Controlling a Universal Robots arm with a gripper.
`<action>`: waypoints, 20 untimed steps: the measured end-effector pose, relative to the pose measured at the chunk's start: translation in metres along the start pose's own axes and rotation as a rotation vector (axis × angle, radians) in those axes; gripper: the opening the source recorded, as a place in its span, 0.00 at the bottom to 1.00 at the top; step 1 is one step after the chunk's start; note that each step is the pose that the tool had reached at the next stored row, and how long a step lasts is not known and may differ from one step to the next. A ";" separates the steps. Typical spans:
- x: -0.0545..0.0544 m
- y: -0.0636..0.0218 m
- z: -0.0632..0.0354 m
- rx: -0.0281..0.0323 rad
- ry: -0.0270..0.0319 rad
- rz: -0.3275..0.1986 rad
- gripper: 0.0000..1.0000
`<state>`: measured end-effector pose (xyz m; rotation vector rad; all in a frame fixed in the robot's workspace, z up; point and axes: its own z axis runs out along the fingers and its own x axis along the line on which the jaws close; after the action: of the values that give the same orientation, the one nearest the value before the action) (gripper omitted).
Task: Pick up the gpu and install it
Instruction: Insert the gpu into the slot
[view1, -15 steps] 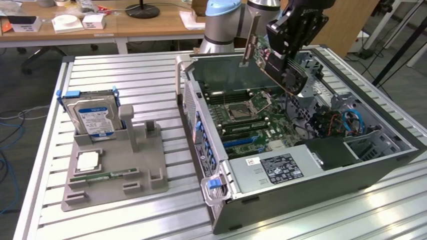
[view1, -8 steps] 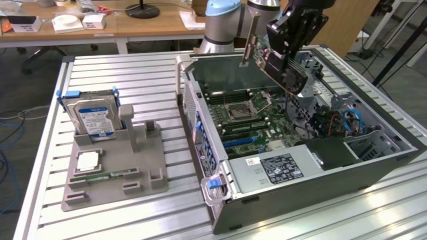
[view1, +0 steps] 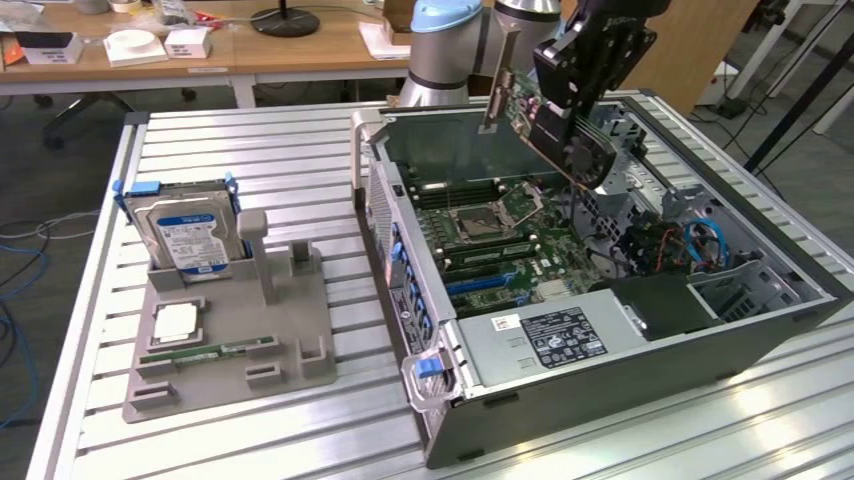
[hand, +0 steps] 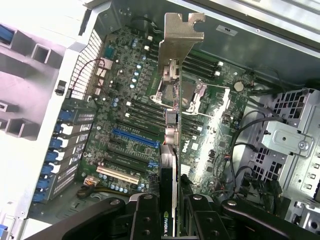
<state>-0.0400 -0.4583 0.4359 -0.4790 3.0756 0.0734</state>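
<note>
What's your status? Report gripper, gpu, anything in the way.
Gripper shut on the gpu. The gpu in the air over the open computer case, not seated. Nothing seen between it and the motherboard.

Bright, even room light, with glare on part of the motherboard.

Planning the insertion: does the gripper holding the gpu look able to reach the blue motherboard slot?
Probably yes: the gripper holds the gpu above the open case, and nothing visible stands over the blue slot.
</note>
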 end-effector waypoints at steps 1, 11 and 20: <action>0.000 0.0000 0.0000 -0.0001 0.0000 0.000 0.26; 0.000 0.0000 -0.0002 -0.0005 0.0006 -0.014 0.26; 0.000 0.0000 -0.0002 -0.0008 0.0008 -0.021 0.26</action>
<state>-0.0400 -0.4583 0.4361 -0.5118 3.0708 0.0740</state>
